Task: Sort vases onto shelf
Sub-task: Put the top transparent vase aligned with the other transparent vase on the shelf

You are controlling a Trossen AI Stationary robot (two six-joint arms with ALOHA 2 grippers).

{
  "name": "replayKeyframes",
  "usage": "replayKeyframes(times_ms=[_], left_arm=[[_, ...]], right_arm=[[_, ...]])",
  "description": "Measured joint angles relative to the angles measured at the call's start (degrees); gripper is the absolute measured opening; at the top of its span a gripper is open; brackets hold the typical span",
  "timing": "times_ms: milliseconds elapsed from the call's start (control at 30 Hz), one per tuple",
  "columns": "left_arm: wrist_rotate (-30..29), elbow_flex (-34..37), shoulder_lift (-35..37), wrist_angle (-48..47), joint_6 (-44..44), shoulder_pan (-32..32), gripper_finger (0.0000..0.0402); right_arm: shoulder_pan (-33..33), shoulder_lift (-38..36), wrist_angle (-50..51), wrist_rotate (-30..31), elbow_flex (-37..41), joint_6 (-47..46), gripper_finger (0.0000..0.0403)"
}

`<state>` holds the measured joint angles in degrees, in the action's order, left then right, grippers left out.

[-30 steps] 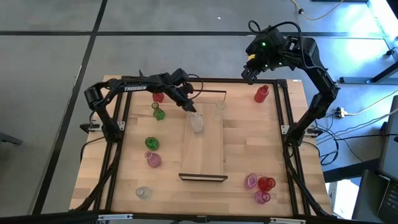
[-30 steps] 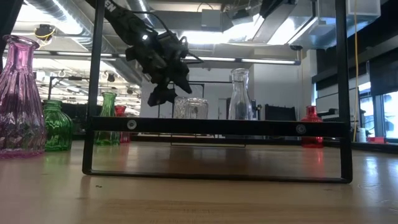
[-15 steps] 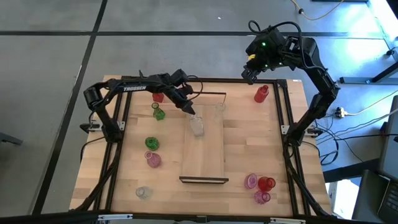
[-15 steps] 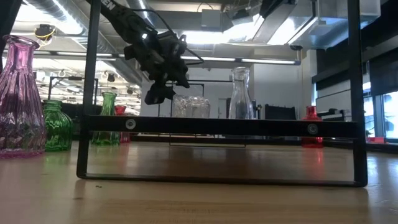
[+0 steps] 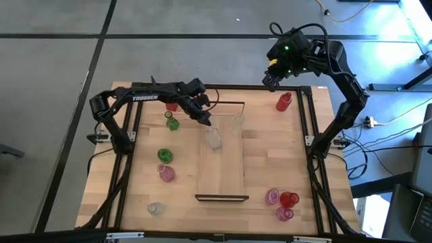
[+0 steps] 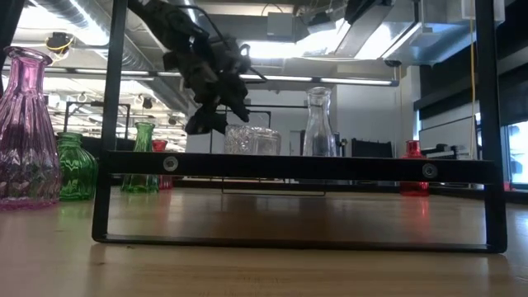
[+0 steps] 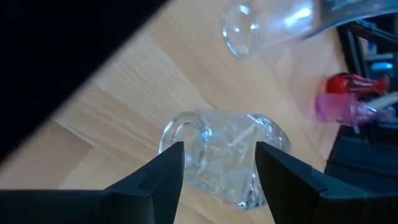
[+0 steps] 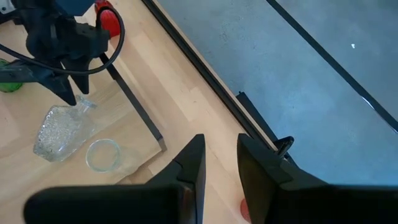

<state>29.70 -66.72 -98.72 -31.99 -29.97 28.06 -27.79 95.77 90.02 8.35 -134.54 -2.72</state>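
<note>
Left pincer (image 5: 206, 121) open above clear vase (image 5: 214, 138).

Wood tabletop (image 5: 270, 162) center frame, black metal frame (image 5: 310, 135) around its edges. Grey floor (image 5: 202, 40) across top, dark seams. Ceiling lights (image 6: 289, 49) top of low view.

Left hand (image 5: 204, 120): above far end of long light-wood shelf (image 5: 221, 177) on tabletop (image 5: 270, 160). Just below it, on shelf: squat clear textured glass vase (image 5: 214, 138). Beside it, further right: tall clear glass bottle (image 5: 237, 119).
</note>
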Motion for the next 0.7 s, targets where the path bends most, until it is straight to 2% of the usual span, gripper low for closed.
replayKeyframes(times_ms=[133, 367, 533, 700], left_arm=[[-3.12, 0.0, 0.0, 0.3, -2.12, -1.14, 0.0191], [-19.31, 0.7, 3.0, -3.6, -6.89, -4.74, 0.0166], [-18.54, 0.54, 4.42, -1.95, -6.43, -5.65, 0.0141], [-17.03, 0.52, 4.44, -1.6, -6.21, -5.84, 0.0138]], right_arm=[[0.0, 0.0, 0.0, -0.01, 0.0, 0.02, 0.0076], [0.0, 0.0, 0.0, -0.06, 0.0, 0.02, 0.0076], [0.02, 0.0, 0.0, -0.08, 0.0, 0.06, 0.0076], [0.0, 0.0, 0.0, -0.03, 0.0, 0.07, 0.0076]])
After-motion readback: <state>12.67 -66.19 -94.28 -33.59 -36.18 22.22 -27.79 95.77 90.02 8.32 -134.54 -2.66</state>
